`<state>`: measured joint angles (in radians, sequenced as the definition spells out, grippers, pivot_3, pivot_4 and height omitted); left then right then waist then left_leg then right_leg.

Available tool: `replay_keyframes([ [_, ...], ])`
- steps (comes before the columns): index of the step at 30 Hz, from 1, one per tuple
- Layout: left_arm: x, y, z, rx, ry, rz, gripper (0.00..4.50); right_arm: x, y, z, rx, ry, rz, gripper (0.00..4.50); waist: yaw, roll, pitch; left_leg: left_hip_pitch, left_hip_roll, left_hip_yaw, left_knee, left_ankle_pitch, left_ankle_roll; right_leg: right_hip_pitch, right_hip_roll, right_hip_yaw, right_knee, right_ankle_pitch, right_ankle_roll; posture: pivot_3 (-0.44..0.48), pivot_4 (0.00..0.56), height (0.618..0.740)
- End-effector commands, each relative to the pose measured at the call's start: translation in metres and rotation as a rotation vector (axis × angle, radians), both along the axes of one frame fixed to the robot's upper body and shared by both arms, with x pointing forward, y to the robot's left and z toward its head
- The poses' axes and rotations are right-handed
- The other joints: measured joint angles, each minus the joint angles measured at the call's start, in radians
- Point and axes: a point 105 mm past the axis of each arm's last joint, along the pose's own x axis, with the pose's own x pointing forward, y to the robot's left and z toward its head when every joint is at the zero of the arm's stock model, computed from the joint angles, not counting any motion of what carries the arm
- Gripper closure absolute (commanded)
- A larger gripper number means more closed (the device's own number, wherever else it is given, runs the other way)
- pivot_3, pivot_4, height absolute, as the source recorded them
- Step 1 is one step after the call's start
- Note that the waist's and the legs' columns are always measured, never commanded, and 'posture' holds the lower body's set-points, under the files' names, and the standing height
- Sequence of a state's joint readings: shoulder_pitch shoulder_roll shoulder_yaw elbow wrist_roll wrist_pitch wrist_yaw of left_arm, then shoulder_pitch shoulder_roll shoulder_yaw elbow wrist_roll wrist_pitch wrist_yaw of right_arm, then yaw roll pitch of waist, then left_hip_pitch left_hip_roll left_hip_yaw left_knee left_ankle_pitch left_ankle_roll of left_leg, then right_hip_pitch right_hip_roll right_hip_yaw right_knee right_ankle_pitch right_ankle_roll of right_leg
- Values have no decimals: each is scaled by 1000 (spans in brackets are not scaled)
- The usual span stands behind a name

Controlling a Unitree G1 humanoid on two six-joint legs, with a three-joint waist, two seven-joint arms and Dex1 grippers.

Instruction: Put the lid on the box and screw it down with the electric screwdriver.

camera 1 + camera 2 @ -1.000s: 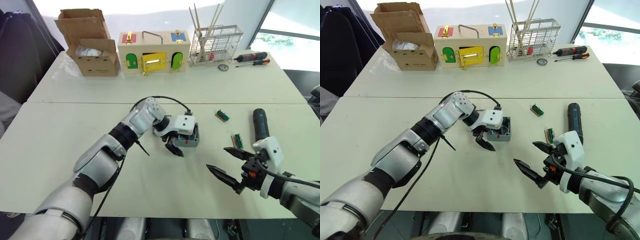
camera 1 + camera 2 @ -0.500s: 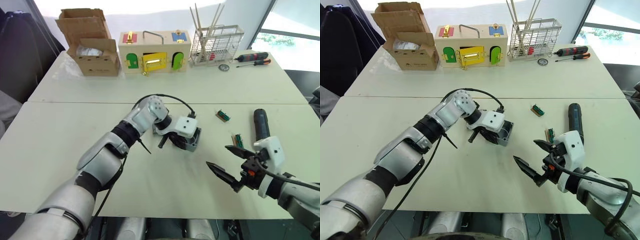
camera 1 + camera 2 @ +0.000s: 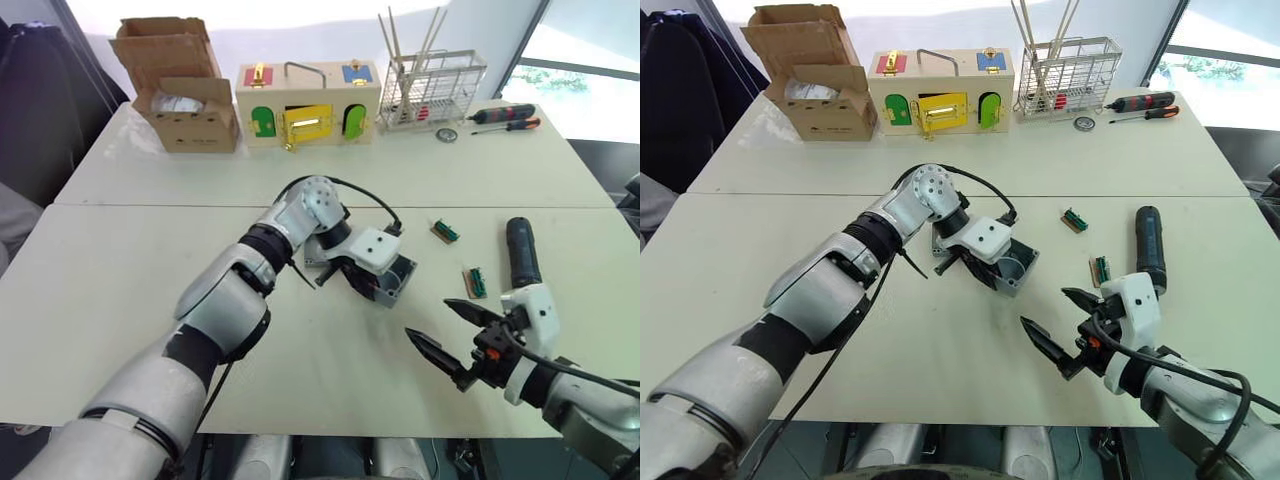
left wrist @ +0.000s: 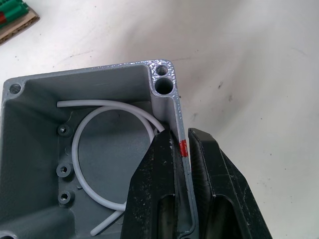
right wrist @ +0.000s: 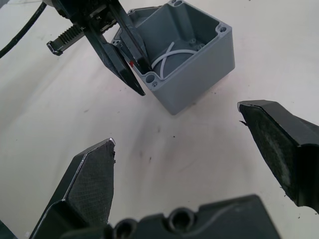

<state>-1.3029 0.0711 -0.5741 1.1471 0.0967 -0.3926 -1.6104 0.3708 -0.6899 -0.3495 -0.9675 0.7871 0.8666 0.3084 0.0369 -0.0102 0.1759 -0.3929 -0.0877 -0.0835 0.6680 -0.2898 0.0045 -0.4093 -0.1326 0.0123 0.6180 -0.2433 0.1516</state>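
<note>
The left gripper pinches the red-marked wall of the deep square grey plastic box, flat mid-table, while the right gripper hovers nearby, spread wide; no legible writing.

The box, a small deep square grey plastic enclosure, sits near the table's centre, flat on the table with its open top facing up. Inside lies a loop of thin white tubing. A small red mark shows on 1 wall.

The electric screwdriver, a thick black cylinder, lies flat at 3 o'clock from the box, well apart from it, pointing toward 12 o'clock.
</note>
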Motion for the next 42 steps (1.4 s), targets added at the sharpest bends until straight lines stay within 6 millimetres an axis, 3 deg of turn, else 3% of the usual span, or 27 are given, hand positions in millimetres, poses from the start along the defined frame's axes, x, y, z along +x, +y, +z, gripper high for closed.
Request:
replay_keyframes([
  [1,2,-2,12,-11,-54,-40,4489,-4,5,9,-1,-53,11,0,0,0,0,0,0,0,0,0,0,0,0,0,0,0,0,0,150,734],
  [3,2,-1,11,-8,-65,-53,4489,-4,5,8,-1,-53,6,0,0,0,0,0,0,0,0,0,0,0,0,0,0,0,0,0,150,734],
  [4,2,0,10,-5,-72,-61,3778,-4,4,8,-3,-54,4,0,0,0,0,0,0,0,0,0,0,0,0,0,0,0,0,0,150,734],
  [6,2,4,5,12,-79,-72,3184,-3,4,8,-5,-60,3,0,0,0,0,0,0,0,0,0,0,0,0,0,0,0,0,0,150,734],
  [12,6,9,10,-4,-98,-59,127,0,4,12,-14,-70,22,0,0,0,0,0,0,0,0,0,0,0,0,0,0,0,0,0,150,734],
  [17,33,30,92,-232,-158,136,56,8,3,27,-46,-85,108,0,-23,-2,1,0,0,0,0,0,0,-1,1,0,2,0,0,0,150,734],
  [22,61,75,123,-348,-139,523,56,23,5,53,-65,-121,228,0,-33,0,0,1,1,0,0,0,1,0,0,0,2,-2,3,0,150,734],
  [24,69,90,123,-360,-105,710,56,28,6,57,-89,-118,269,0,-36,0,0,1,1,-1,0,0,1,0,0,0,3,-2,3,0,150,734],
  [26,80,118,106,-262,-5,1058,56,36,8,61,-120,-121,313,0,-38,-2,1,1,1,-1,0,0,1,0,1,0,6,-2,4,0,150,734],
  [28,77,137,89,-140,82,1292,56,41,10,63,-130,-127,338,0,-43,-3,2,1,0,-1,2,0,1,-1,1,0,11,-3,5,0,150,734],
  [32,81,150,62,-128,230,1665,56,53,14,61,-88,-133,361,0,-43,-4,3,0,0,-2,2,0,1,-1,-1,0,12,-4,7,0,150,734],
  [37,77,134,46,-137,376,1753,56,57,12,50,-98,-121,344,0,-46,-5,3,0,0,-3,3,1,-1,-3,-1,1,13,-4,7,0,150,734],
  [42,80,129,29,-91,325,1781,56,55,9,49,-98,-130,305,0,-45,-4,3,-1,0,-2,1,5,-9,-6,-2,2,13,-4,6,0,150,734],
])
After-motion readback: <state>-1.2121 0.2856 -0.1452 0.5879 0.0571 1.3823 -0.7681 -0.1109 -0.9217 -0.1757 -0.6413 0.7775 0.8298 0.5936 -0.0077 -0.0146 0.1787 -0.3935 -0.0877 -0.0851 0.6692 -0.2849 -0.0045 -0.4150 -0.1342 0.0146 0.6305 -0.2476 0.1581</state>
